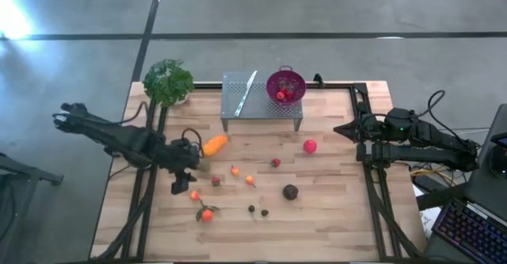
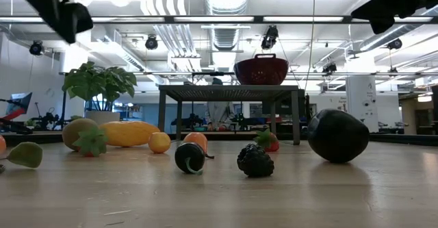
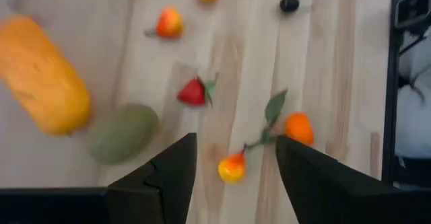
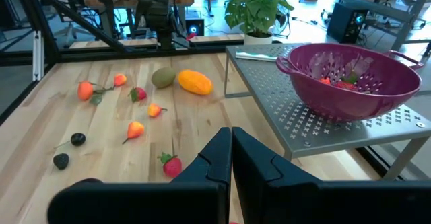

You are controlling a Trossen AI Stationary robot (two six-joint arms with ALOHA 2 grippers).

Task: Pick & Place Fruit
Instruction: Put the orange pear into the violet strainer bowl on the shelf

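Observation:
Toy fruits lie scattered on the wooden table: an elongated orange one (image 1: 215, 144), an olive-green one (image 3: 123, 132) beside it, a red ball (image 1: 310, 146), a dark purple ball (image 1: 291, 191), and several tiny red and orange pieces. My left gripper (image 3: 236, 143) hangs open above the table, pointing down, its fingers on either side of a small yellow-red piece (image 3: 232, 168) without touching it. In the high view it stands at the table's left (image 1: 184, 183). My right gripper (image 4: 231, 135) waits shut and empty at the table's right edge (image 1: 342, 129).
A purple colander (image 1: 285, 86) holding red pieces stands on a perforated metal rack (image 1: 245, 97) at the far middle. A leafy plant (image 1: 168, 80) stands at the far left corner. A leafed orange piece (image 3: 298, 128) and a strawberry (image 3: 194, 92) lie close to my left gripper.

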